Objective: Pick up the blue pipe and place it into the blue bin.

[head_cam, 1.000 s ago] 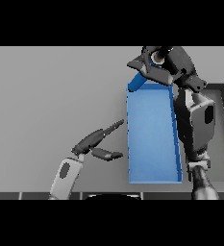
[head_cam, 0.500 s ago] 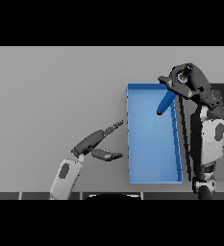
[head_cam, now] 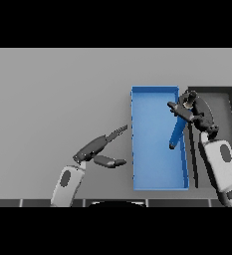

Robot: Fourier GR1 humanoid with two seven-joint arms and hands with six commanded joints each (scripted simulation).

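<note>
Grey table (head_cam: pixel 53 99): one blue bin (head_cam: pixel 155 182); right hand (head_cam: pixel 189 107) fingers grip one blue pipe (head_cam: pixel 176 132).

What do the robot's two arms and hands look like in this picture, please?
Each arm has a rounded white forearm shell with a dark grey oval panel set into it, joined by a dark grey wrist to a dark hand. The left hand has slim, dark grey fingers and a thumb. The right hand is blacker and blockier in look. No cables or markings are visible on either arm.
</note>
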